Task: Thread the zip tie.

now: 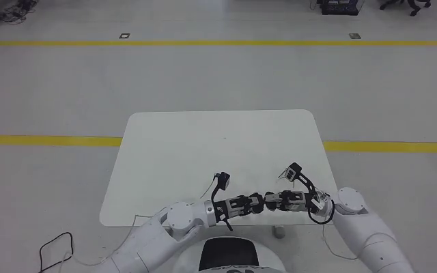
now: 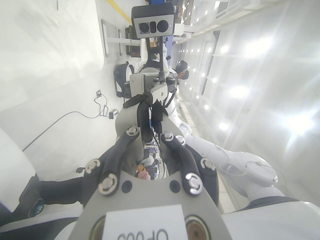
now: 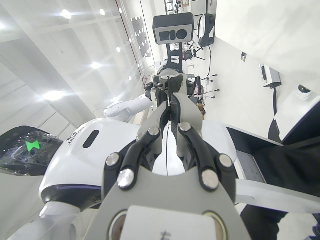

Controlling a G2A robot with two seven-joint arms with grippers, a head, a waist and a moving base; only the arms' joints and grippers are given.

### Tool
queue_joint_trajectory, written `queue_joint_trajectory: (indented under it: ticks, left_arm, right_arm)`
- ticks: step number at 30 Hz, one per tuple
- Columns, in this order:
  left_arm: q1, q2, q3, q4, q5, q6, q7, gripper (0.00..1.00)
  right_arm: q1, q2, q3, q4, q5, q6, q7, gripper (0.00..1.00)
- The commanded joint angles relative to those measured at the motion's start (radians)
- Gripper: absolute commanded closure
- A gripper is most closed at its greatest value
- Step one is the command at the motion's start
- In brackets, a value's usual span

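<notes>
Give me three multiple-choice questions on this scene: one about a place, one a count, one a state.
1. Where over the table do the pincers meet?
A) far edge B) near part, by the robot C) far corner
2. How many yellow floor lines cross the top view?
A) two B) one C) four
3. How do the fingers of the right pincer stand?
A) spread wide B) around a cup C) closed together

Answers: 1 B, the arms join tip to tip close to the robot. 2 A, one lies beyond the table, one passes behind it. 3 C, the right wrist view shows them touching.
</notes>
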Motion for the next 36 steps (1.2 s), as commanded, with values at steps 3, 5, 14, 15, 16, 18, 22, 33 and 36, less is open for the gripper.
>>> queue_joint_trajectory:
  ticks: [3,5,14,15,16,18,22,33,36]
  left_arm:
    - [-0.002,0.000,0.001,0.001,-0.002,0.000,0.000,0.92]
    - [-0.002,-0.001,0.002,0.002,-0.003,0.000,-0.001,0.93]
    - [-0.003,-0.001,0.004,0.002,-0.004,0.002,-0.001,0.93]
    - [-0.003,-0.001,0.004,0.002,-0.004,0.002,-0.001,0.93]
    - [-0.003,-0.001,0.004,0.002,-0.004,0.002,-0.001,0.93]
    - [-0.003,-0.001,0.005,0.002,-0.003,0.003,-0.001,0.94]
    - [-0.004,-0.001,0.006,0.002,-0.004,0.002,-0.002,1.00]
    - [-0.001,0.004,-0.004,0.005,0.017,-0.016,0.008,1.00]
    - [0.006,0.009,-0.013,-0.001,0.041,-0.028,0.018,1.00]
  right_arm:
    - [0.000,0.001,-0.001,-0.001,-0.003,0.000,0.001,1.00]
    - [-0.001,0.001,-0.001,-0.002,-0.004,0.001,0.000,1.00]
    - [-0.002,0.002,-0.004,-0.008,-0.007,0.001,-0.002,1.00]
    - [-0.002,0.002,-0.004,-0.008,-0.007,0.001,-0.002,1.00]
    - [-0.003,0.003,-0.004,-0.009,-0.007,0.000,-0.003,1.00]
    - [-0.004,0.003,-0.003,-0.010,-0.006,-0.001,-0.004,1.00]
    - [-0.006,0.004,-0.003,-0.012,-0.006,-0.001,-0.006,1.00]
    - [-0.015,0.008,0.014,-0.010,0.014,0.005,-0.021,0.00]
    - [-0.021,0.010,0.028,-0.011,0.020,0.000,-0.030,0.00]
